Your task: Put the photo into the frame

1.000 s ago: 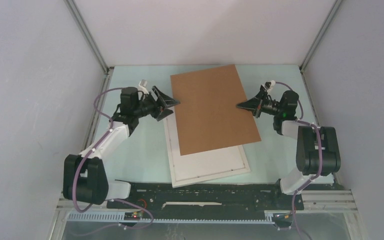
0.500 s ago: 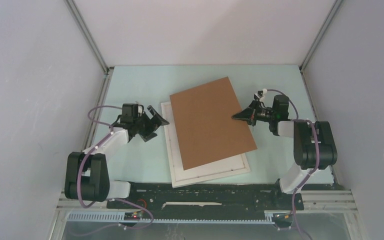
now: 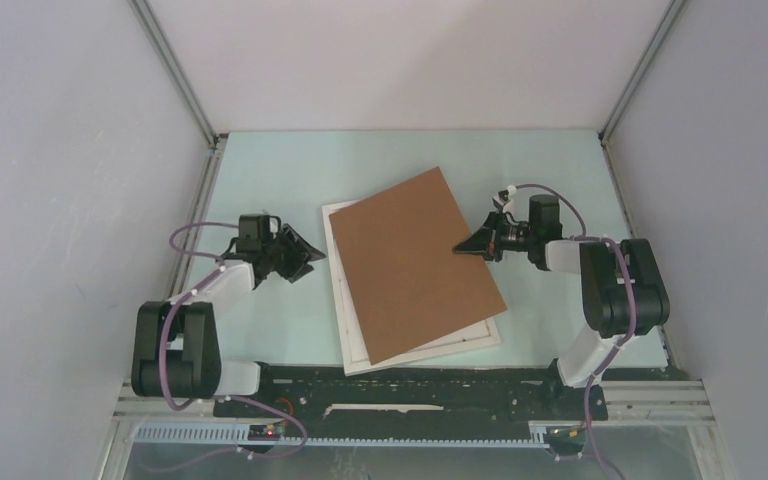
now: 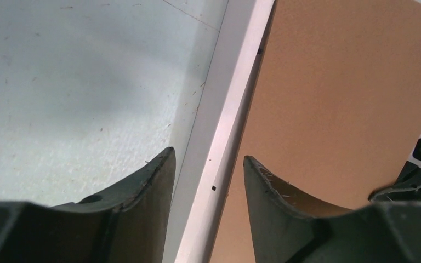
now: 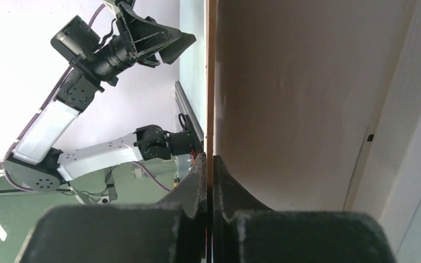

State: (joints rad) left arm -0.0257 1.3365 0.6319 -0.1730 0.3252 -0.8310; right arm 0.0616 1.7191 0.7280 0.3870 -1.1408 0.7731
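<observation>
Frame (image 3: 438, 343) lies flat on desk (image 3: 270, 170), between both arms. Brown board (image 3: 410, 262) sits skewed over it and covers most of inside. Photo hidden, cannot tell if it is in frame. Right end effector (image 3: 463, 247) closed tight on board's right edge, above frame's right side. Left end effector (image 3: 312, 253) partly open, holds nothing, low over desk just beside frame's left rail. Rail shows between its fingers (image 4: 142, 186) in left wrist view.

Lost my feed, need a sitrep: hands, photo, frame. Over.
Left hand open at frame left edge, holding nothing. Right hand shut on brown backing board, which lies askew over frame. Photo not visible.
</observation>
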